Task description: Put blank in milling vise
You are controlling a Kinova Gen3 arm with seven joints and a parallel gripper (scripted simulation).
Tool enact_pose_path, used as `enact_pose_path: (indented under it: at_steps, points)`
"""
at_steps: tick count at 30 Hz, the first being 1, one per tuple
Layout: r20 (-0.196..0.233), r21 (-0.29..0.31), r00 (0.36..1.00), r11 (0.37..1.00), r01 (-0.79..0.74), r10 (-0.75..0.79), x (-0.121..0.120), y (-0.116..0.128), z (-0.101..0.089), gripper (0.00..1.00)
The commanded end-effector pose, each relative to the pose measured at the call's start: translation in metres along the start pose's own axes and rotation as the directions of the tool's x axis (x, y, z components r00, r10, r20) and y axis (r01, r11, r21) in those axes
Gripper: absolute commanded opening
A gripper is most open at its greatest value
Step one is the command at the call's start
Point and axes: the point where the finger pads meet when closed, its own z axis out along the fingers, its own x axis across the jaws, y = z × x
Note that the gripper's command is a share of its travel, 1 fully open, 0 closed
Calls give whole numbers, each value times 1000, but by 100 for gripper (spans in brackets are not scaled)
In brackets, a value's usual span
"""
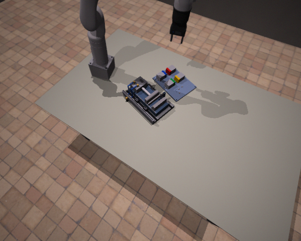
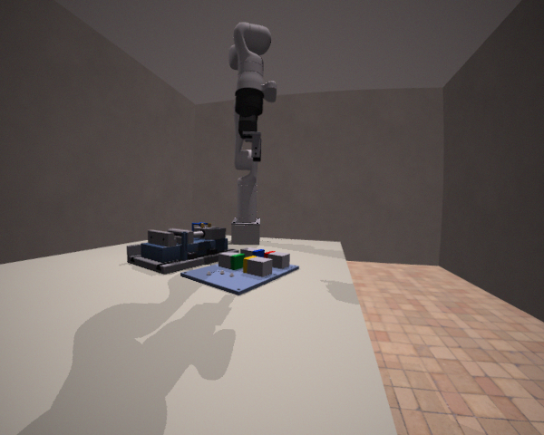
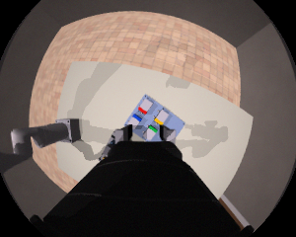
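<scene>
The blank with the yellow end (image 1: 179, 77) lies on the blue plate (image 1: 174, 85), at its far right side. It also shows in the exterior view (image 2: 258, 265) and in the wrist view (image 3: 160, 118). The milling vise (image 1: 147, 99) stands left of the plate with nothing between its jaws; it also shows in the exterior view (image 2: 179, 247). My gripper (image 1: 176, 39) is open and empty, high above the table behind the plate. In the exterior view my gripper (image 2: 255, 149) hangs far above the blanks.
Three other blanks lie on the plate: one with a red end (image 1: 170, 69), one with a blue end (image 1: 161, 75) and one with a green end (image 1: 169, 83). The arm's base (image 1: 101, 66) stands left of the vise. Small pins (image 1: 179, 89) stick up on the plate's near half.
</scene>
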Motion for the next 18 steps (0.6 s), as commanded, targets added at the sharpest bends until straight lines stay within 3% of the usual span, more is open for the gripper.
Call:
enact_pose_path:
  at_steps: [1,18]
  points:
    - [-9,4,998,998,-59,59,1,-3,-2,100]
    - [-8,6,965,965,-263,263,1,-3,-2,100]
